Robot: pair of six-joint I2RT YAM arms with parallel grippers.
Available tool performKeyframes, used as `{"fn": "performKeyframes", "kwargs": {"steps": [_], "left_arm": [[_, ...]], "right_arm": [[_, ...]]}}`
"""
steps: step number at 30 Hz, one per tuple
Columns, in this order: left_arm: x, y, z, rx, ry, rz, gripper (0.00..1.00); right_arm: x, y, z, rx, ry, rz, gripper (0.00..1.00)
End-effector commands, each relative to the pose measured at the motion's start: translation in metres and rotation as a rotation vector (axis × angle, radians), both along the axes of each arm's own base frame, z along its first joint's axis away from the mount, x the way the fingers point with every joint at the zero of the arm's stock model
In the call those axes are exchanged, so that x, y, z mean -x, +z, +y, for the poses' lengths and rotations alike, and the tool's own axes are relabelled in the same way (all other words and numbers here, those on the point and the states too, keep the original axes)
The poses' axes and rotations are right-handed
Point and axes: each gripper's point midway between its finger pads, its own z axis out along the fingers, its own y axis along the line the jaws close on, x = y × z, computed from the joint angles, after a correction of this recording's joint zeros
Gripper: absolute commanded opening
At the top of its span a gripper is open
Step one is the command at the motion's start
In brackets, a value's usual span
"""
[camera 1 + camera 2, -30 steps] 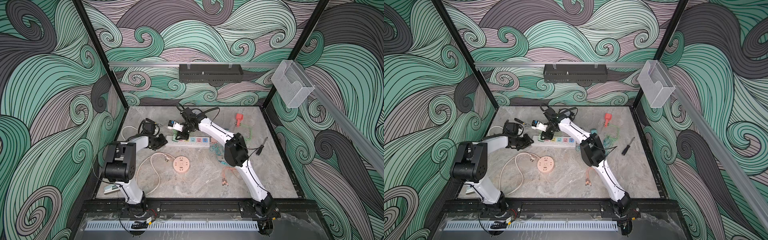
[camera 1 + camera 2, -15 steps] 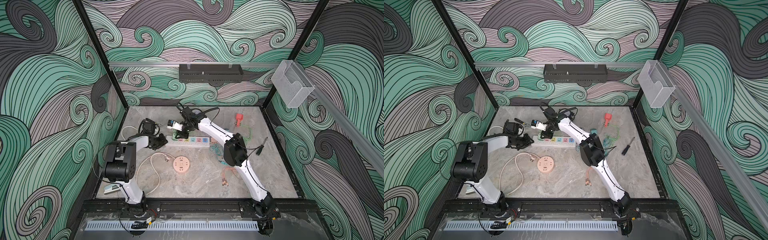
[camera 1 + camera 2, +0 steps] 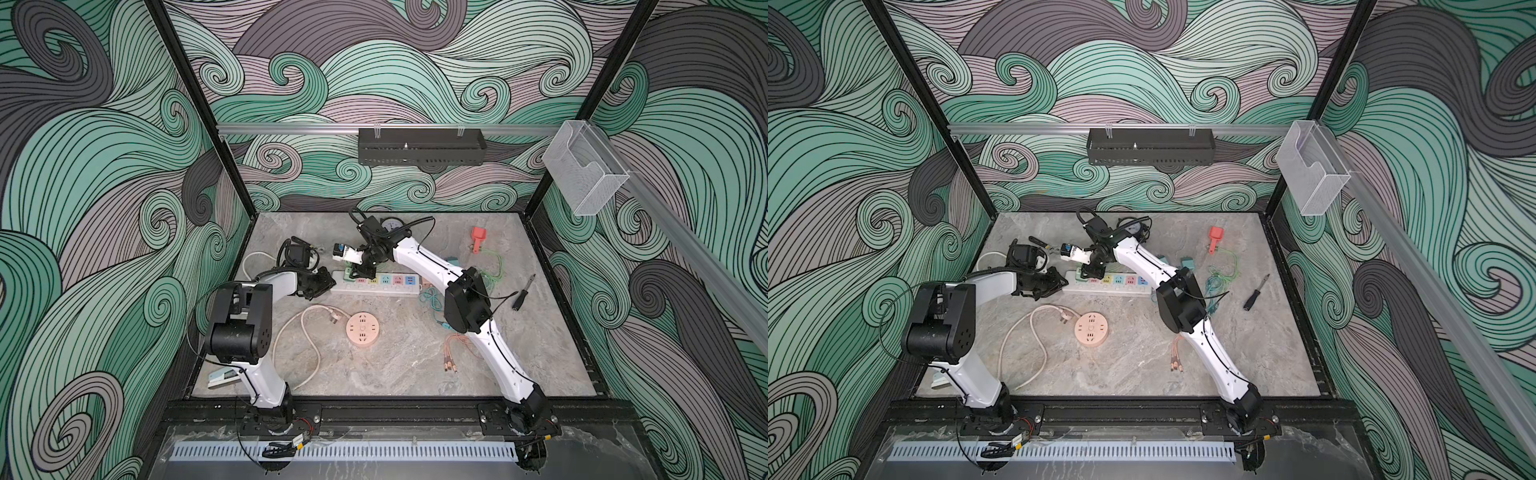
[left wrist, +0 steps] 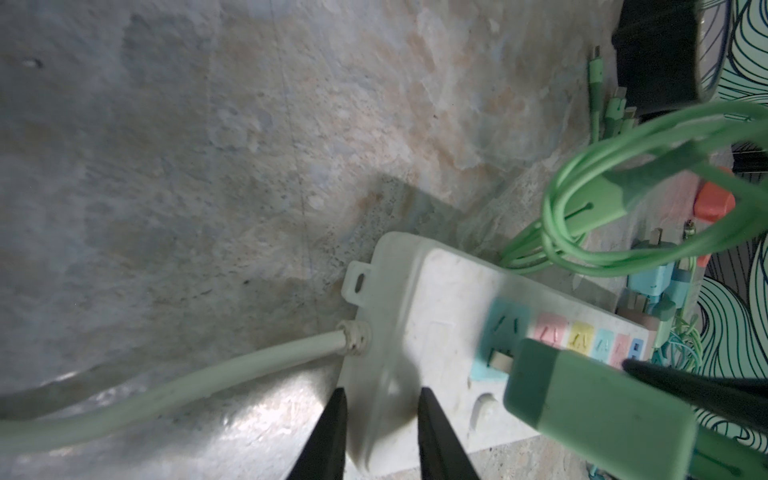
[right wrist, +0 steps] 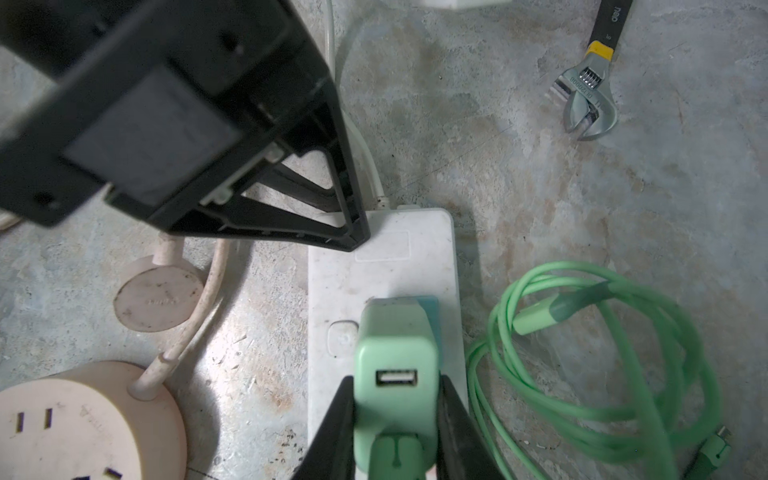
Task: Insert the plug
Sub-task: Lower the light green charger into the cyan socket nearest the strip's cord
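On your left, the left pincer is narrowed onto the cord end of the white power strip. It has one finger on each side of the strip's corner, beside where the white cord enters. Just right of that, your right pincer is clamped on the green plug, which is over the blue socket, the first on the strip. A metal prong still shows at the socket face, so the plug is not fully down. Nearer you lies a round pink socket. Right of the strip a green cable lies coiled, and a screwdriver lies farther right.
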Motion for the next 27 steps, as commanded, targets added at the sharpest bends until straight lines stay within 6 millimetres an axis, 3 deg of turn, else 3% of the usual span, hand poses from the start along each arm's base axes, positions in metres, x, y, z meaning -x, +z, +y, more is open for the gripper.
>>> {"fn": "performKeyframes", "kwargs": {"steps": [1,13,27], "left_arm": [[-0.004,-0.003,0.001,0.0,-0.007,0.004,0.29],[-0.003,-0.003,-0.003,0.028,-0.007,-0.011,0.27],[-0.001,0.0,-0.007,0.066,-0.007,-0.03,0.27]], "right_arm": [[0.004,-0.018,-0.002,0.061,0.021,-0.007,0.11],[0.0,-0.034,0.001,0.134,0.035,-0.065,0.11],[-0.001,-0.075,-0.026,0.333,0.049,-0.09,0.11]]}}
